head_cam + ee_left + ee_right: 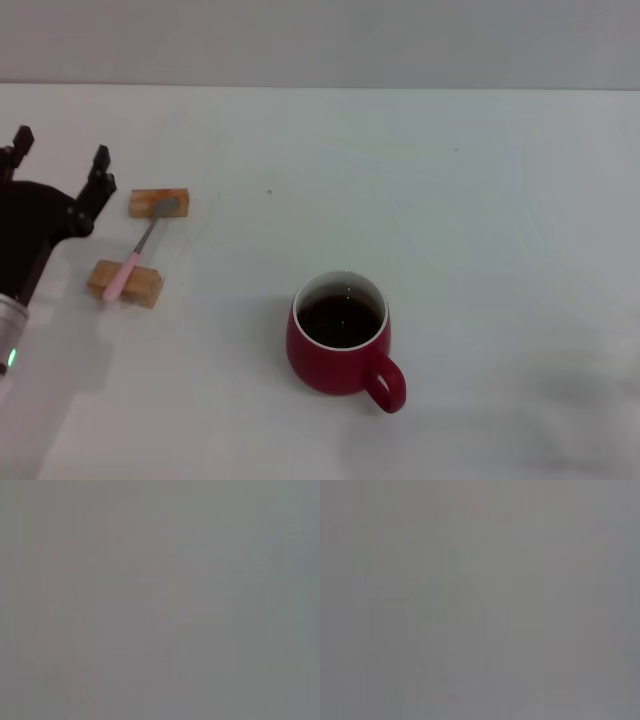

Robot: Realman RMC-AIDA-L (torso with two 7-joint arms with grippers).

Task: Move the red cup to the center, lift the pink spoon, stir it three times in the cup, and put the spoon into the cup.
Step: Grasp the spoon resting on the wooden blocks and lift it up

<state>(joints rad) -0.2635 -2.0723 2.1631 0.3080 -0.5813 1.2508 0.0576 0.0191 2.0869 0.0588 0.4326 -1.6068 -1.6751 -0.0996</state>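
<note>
one mug sits nearest the robot: the red cup [340, 344], upright on the white table [480, 220], roughly mid-table and a bit toward the near edge. its loop handle points near and slightly right, the inner rim is white and the inside looks dark. nothing is touching it and it's well apart from everything else.

further out and off to the left is the pink spoon [140, 248]. it lies bridged across two little tan wooden blocks: the pink handle end rests on the nearer block [126, 283], and the grey metal bowl end rests on the farther block [158, 203]. the neck spans the gap between the two, so the spoon runs diagonally from near-left to far-right, off the table surface.

just left of the blocks is the left gripper [58, 158], black, coming in from the left edge of the head view. its two fingertips stick up toward the far side and there's a clear gap between them, so the fingers are spread apart with nothing in them. the closer fingertip is just beside the farther block, but i can't tell if it touches it. it isn't on the spoon.

the right gripper doesn't show in the head view. both wrist views are just flat grey, nothing readable there.
</note>
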